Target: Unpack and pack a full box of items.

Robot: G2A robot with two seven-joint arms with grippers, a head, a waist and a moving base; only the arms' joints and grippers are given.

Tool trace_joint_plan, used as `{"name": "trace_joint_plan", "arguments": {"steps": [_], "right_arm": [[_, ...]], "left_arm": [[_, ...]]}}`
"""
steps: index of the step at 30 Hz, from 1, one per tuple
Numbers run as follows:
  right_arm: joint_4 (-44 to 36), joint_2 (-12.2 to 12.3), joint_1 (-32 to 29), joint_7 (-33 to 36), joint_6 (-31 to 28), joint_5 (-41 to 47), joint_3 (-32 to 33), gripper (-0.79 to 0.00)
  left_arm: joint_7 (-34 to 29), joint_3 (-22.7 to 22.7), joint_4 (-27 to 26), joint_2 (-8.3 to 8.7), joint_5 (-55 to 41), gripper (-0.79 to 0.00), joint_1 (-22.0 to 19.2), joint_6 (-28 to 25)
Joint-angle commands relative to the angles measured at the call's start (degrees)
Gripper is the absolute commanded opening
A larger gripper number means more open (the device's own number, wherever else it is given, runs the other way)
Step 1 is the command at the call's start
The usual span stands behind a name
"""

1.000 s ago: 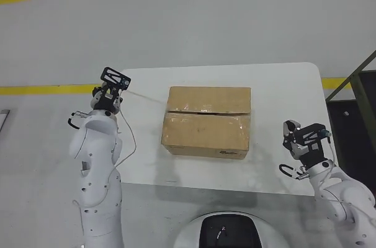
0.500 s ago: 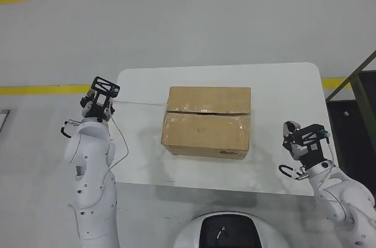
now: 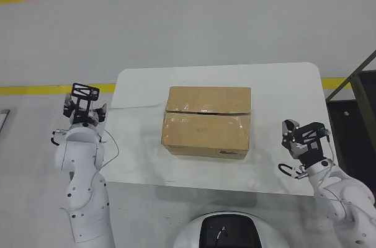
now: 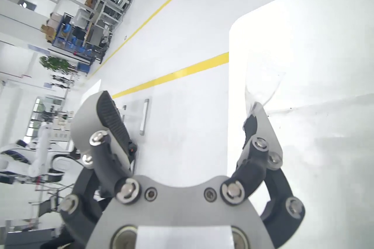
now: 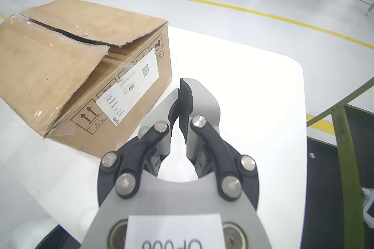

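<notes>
Box: a brown cardboard box [image 3: 206, 121] [image 5: 73, 66], wider than it is tall, resting flat on the white table [image 3: 281, 80] near its middle.
Flaps: two long top flaps meet at a seam running along the box's length. The seam is parted into a dark gap, its edges are ragged and torn, and the flap farther from the robot sits slightly raised.
Surface: glossy patches of clear film lie on the nearer flap. The end wall facing the right arm carries a white label and printed upright arrows.
Left gripper: the left gripper [image 3: 84, 99] [image 4: 181, 108] hangs well off the box's left end, out past the table edge and over the floor, with its jaws wide apart and nothing between them.
Tape: a strip of clear tape [image 4: 264, 86] clings to the tip of one left finger, and a thin line of it runs back toward the box.
Right gripper: the right gripper [image 3: 306, 139] [image 5: 181, 104] is well apart from the box's right end, over the table's near corner, with its ribbed pads pressed together and nothing clamped.
</notes>
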Motion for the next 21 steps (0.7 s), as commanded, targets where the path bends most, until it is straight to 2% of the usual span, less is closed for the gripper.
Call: {"name": "trace_joint_plan", "arguments": {"steps": [1,5,7,12,21], "right_arm": [[-0.13,-0.11,0.49,-0.51,-0.81,3.87,0.13,-0.785],[-0.29,-0.36,1.56,-2.0,-4.01,13.07,0.16,-0.785],[-0.16,-0.37,2.69,-1.84,-6.03,14.84,-0.25,-0.785],[1.68,-0.58,6.4,-0.46,-8.03,12.85,-4.84,-0.785],[7.2,-1.26,10.76,1.88,-8.18,8.44,-12.99,-0.785]], "left_arm": [[0.18,-0.52,0.23,-0.2,-4.98,0.0,0.07,1.97],[1.47,-1.06,0.43,-0.36,-9.95,0.0,0.58,5.02],[2.07,-1.37,0.42,-0.39,-12.23,0.0,0.77,6.14],[5.5,-2.49,0.88,-0.63,-20.83,0.0,1.28,9.51],[9.15,-3.41,2.19,-0.61,-33.44,0.0,1.23,9.48]]}}
